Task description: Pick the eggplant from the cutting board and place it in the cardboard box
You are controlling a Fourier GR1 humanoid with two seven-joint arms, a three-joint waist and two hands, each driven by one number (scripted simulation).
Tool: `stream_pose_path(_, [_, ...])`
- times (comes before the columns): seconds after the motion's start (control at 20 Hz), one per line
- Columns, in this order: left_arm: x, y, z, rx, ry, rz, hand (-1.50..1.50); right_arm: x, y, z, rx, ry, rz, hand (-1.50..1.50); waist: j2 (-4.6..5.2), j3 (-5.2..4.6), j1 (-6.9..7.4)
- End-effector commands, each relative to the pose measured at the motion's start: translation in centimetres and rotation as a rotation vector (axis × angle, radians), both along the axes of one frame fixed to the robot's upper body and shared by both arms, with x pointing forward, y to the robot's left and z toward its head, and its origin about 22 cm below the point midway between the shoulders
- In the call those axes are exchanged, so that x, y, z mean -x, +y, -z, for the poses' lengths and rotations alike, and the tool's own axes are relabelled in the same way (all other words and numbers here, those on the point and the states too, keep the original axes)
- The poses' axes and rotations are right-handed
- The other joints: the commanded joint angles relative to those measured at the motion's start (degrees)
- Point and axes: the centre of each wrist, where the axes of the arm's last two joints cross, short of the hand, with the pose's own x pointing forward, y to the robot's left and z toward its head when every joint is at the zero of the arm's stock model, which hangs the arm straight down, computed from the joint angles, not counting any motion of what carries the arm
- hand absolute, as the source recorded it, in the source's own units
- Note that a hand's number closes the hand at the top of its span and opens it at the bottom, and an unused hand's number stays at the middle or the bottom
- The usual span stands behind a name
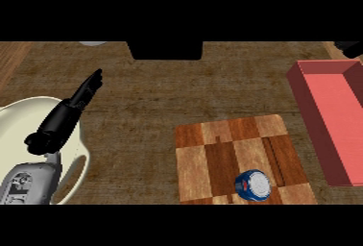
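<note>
The left hand [71, 108], fingers straight and holding nothing, is seen over the counter's [177, 91] left side. Well apart, a blue round object [254, 185] lies at the cutting board's [212, 158] near edge; the red box [333, 120] adjoins the right edge.

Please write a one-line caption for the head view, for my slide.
Left hand open over the counter; a blue-and-white round object on the cutting board, red box at right.
</note>
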Motion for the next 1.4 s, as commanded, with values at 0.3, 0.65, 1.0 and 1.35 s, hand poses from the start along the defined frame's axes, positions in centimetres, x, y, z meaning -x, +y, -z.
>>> stream_pose_path(0.3, [0.4, -0.2, 0.1, 0.001, -0.015, -0.008, 0.00, 3.2, -8.0, 3.8, -0.247, 0.306, -0.032, 1.50, 0.08, 0.01, 0.17])
stream_pose_path(0.65, [0.2, 0.3, -0.4, 0.001, 0.015, -0.009, 0.00, 5.3, -10.3, 6.1, -0.398, 0.462, -0.127, -1.50, -0.23, -0.01, -0.46])
stream_pose_path(1.0, [0.5, -0.7, 0.1, -0.009, 0.004, -0.014, 0.00, 6.0, -11.2, 4.3, -0.377, 0.126, -0.298, -1.50, -0.20, 0.06, -0.49])
stream_pose_path(1.35, [0.4, 0.1, 0.0, -0.002, 0.008, -0.031, 0.00, 6.6, -12.1, 2.2, -0.663, -0.616, -0.225, -1.50, -0.42, 0.25, -1.60])
